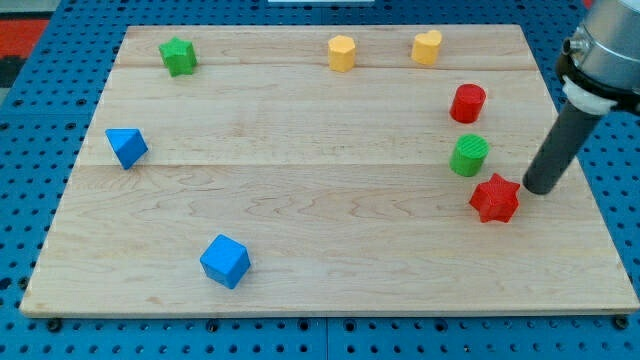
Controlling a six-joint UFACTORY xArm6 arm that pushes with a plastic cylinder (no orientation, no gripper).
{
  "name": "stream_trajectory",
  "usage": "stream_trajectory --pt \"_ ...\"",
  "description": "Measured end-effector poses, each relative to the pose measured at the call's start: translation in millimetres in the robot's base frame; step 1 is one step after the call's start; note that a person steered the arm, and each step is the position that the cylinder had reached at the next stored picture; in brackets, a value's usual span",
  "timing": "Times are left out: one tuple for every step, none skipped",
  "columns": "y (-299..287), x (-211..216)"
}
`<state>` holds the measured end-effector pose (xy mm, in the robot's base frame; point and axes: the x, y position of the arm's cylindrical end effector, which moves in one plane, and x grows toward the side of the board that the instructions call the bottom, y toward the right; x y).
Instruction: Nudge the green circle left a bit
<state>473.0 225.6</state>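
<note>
The green circle [468,155] is a short green cylinder standing at the right side of the wooden board [320,230]. My tip [533,189] is at the view's right of it and slightly lower, about a block's width away, not touching it. A red star [495,198] lies just below and to the right of the green circle, right next to my tip on its left. A red circle [467,103] stands just above the green circle.
A yellow hexagonal block and a yellow heart-like block [427,47] sit at the top. A green star [178,56] is at the top left, a blue triangle [126,147] at the left, a blue cube [225,261] at the bottom left.
</note>
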Motion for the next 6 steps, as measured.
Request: stream_trajectory --pt "-49 36" --pt "-50 80" --pt "-11 58" --pt "25 61" --pt "31 61" --pt "26 8"
